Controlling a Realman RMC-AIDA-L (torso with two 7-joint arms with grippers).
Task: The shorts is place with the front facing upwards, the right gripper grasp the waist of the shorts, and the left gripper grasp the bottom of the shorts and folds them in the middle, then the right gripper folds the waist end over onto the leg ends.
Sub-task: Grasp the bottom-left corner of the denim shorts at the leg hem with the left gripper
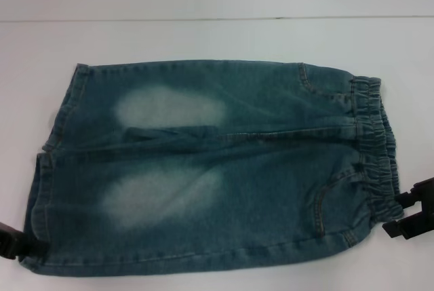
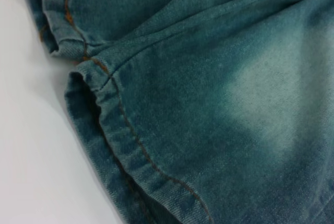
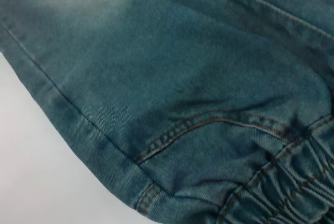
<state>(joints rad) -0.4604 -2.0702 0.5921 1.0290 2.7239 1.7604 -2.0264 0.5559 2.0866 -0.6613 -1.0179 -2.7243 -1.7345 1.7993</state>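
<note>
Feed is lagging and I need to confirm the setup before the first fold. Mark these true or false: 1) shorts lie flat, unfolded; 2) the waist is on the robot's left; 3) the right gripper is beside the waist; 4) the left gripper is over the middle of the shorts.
1) True: the shorts lie spread flat.
2) False: the waist is on the robot's right.
3) True: the right gripper is at the waist's near corner.
4) False: the left gripper is at the near leg hem corner.
</note>
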